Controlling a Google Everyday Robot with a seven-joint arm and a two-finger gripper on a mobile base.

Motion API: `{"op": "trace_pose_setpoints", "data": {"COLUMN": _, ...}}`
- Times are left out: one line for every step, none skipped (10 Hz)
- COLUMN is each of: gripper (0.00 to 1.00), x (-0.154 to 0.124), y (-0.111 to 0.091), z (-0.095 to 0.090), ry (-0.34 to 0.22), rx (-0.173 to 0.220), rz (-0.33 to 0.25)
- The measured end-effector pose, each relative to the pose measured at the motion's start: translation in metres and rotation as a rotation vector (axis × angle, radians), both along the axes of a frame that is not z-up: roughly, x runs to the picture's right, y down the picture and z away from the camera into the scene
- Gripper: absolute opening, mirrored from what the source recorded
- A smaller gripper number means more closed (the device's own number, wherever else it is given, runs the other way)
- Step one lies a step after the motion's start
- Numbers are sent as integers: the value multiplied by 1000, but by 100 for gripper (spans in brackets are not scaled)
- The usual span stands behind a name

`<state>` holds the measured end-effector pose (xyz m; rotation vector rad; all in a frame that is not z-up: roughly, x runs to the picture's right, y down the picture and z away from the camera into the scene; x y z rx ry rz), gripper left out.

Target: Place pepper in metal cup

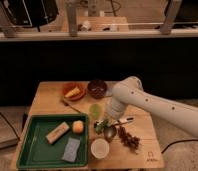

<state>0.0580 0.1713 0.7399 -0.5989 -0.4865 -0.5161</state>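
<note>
The green pepper (100, 123) shows at the tip of my gripper (103, 125), just left of the small shiny metal cup (110, 132), low over the wooden table (47, 102). My white arm (157, 107) reaches in from the right and bends down to that spot. The pepper is partly hidden by the gripper. I cannot tell whether it touches the cup's rim.
A translucent light green cup (95, 110) stands just behind the gripper, a white cup (99, 148) in front. A dark dried bunch (128, 138) lies right of the metal cup. An orange bowl (72, 91) and a dark bowl (97, 88) stand at the back. A green tray (29, 150) holds a tan block, an orange fruit and a sponge.
</note>
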Motion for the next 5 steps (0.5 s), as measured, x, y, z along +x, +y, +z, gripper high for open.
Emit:
{"op": "trace_pose_setpoints", "data": {"gripper": 2, "x": -1, "y": 3, "z": -6, "ry": -2, "rx": -7, "rz": -11}}
{"op": "trace_pose_setpoints", "data": {"gripper": 2, "x": -1, "y": 5, "z": -12, "ry": -6, "rx": -11, "rz": -17}}
{"op": "trace_pose_setpoints", "data": {"gripper": 2, "x": -1, "y": 7, "z": -18, "ry": -7, "rx": -16, "rz": -20}}
{"op": "trace_pose_setpoints", "data": {"gripper": 2, "x": -1, "y": 8, "z": -24, "ry": -11, "rx": -19, "rz": -17}}
{"op": "trace_pose_setpoints", "data": {"gripper": 2, "x": -1, "y": 10, "z": -31, "ry": -27, "rx": -28, "rz": -9}}
